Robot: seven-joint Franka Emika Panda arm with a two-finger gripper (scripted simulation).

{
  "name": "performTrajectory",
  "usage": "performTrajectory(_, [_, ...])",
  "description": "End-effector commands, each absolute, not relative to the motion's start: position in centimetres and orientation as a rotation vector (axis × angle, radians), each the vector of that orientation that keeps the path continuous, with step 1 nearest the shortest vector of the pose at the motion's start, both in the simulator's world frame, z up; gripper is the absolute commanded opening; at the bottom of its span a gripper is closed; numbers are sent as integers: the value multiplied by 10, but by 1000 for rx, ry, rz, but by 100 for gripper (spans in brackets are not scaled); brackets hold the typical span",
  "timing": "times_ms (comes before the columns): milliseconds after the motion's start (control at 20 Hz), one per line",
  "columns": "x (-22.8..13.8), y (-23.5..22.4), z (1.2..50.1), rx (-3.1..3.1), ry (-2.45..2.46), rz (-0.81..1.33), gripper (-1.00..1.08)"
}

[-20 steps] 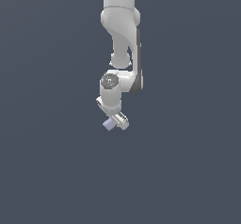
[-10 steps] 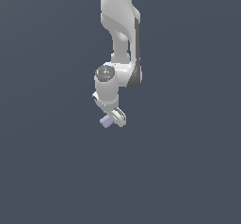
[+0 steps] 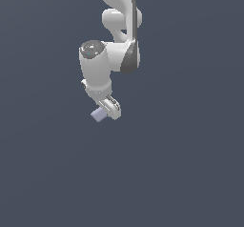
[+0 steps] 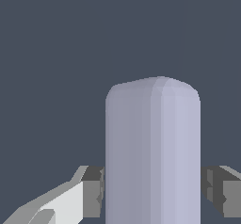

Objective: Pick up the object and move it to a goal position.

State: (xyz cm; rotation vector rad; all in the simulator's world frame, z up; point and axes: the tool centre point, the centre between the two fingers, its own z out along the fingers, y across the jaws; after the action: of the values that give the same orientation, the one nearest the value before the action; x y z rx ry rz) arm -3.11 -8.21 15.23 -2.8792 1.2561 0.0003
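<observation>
Against dark background, gripper (image 3: 106, 109) clamps block (image 3: 98, 115).

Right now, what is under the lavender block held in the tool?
Nothing visible lies under the small pale lavender-blue oblong block: both views show only plain dark grey background. The white tool clamps its sides; the tool's fingers cover part of those sides.

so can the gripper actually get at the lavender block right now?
Probably yes, it looks there already: in the wrist view the lavender block sits between the gripper fingers, pads against both sides. The exterior view shows it at the gripper's tip, nothing else around it.
</observation>
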Motion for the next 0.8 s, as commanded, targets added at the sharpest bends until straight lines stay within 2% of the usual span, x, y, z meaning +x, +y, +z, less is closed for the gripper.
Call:
performTrajectory(0, [-29, -91, 180, -2879, 1257, 0, -100])
performTrajectory(750, [-9, -140, 336, -2880, 1257, 0, -100])
